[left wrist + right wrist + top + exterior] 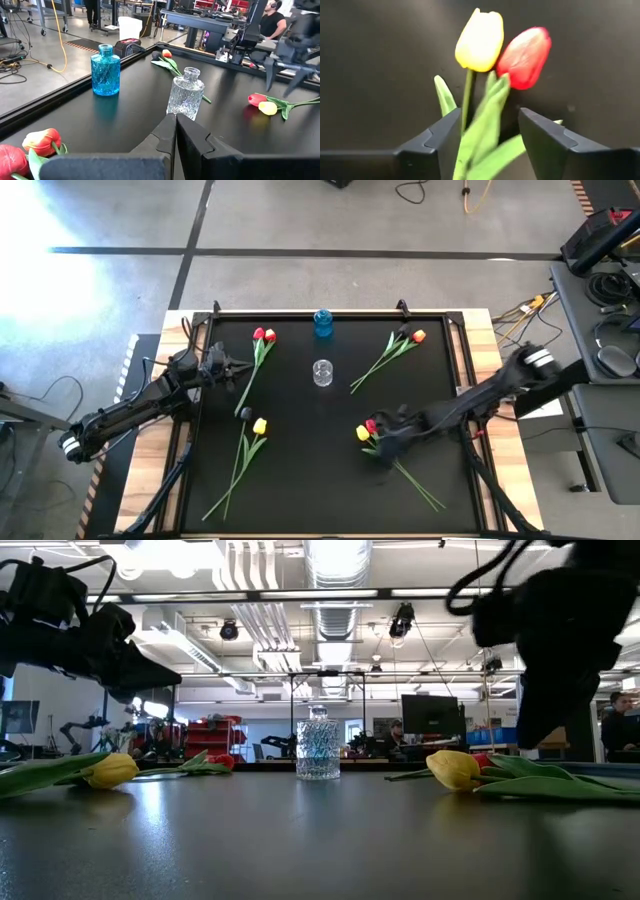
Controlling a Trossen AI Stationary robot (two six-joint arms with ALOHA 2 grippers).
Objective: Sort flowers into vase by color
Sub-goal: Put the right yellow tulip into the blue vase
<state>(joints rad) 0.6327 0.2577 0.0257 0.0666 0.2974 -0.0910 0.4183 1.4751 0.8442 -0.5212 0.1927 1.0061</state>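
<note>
- the right gripper (pixel 381 442) hung low over the right front part of the black bench (pixel 320 480), its jaws standing wide apart around the stems of a yellow tulip (pixel 480 41) and a red tulip (pixel 525 56); from the right wrist view it was not clear whether either finger touched a stem.
- that yellow and red pair (pixel 366 429) lay on the bench with heads toward the middle and stems running toward the near right corner.
- the left gripper (pixel 232 370) hovered above the left side of the bench, jaws pressed shut with nothing between them.
- a clear glass vase (pixel 322 372) stood upright near the middle of the bench, and a blue glass vase (pixel 323 322) stood upright beyond it, close to the far edge.
- a red and orange pair of tulips (pixel 264 335) lay at the far left, just beside the left gripper.
- another pair of tulips (pixel 412 336) lay at the far right, one head orange and the other dark.
- a single yellow tulip (pixel 260 425) lay near the front left, with a small dark head (pixel 245 413) just beside it.
</note>
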